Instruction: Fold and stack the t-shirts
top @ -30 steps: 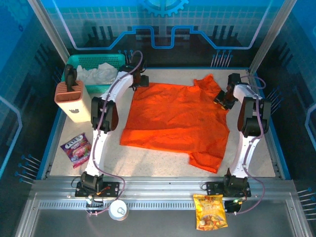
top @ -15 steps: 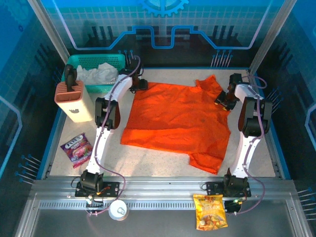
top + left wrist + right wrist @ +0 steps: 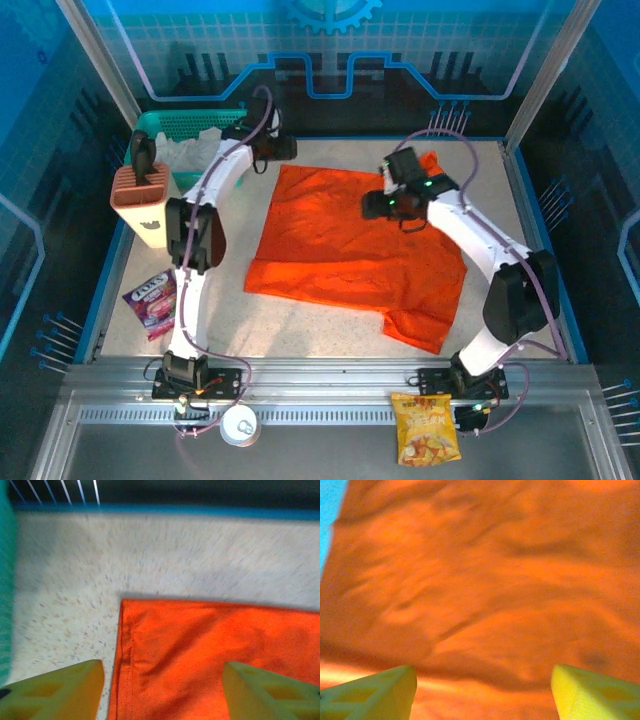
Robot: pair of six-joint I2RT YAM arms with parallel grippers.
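In the left wrist view the left pincer (image 3: 160,680) is spread wide, its two yellow fingertips at the bottom of the frame with nothing pinched between them. Just beyond the gap lies a square corner of the plain bright orange short-sleeved t-shirt of thin cloth (image 3: 210,655), its stitched edge running down the middle left of the picture. Around that corner we see the speckled pale table (image 3: 100,555), and at the far left edge a strip of the teal mesh basket (image 3: 5,580).

The right pincer (image 3: 482,680) is likewise spread and holds nothing. Rumpled orange cloth (image 3: 480,580) lies under it, with no edge between the fingertips.

From above, the left pincer (image 3: 268,148) sits at the upper left corner of the t-shirt (image 3: 350,250), and the right pincer (image 3: 385,205) hangs over its upper middle. The garment lies open on the table (image 3: 300,320) in the centre of the frame, one sleeve at upper right and one at lower right. The basket (image 3: 195,125) stands in the upper left.

We judge that the first fold has not begun and the arms are lining up their grips. Next, the left pincer should drop onto that corner and close on the thin cloth alone. The right must shift to an edge before it can lift anything.
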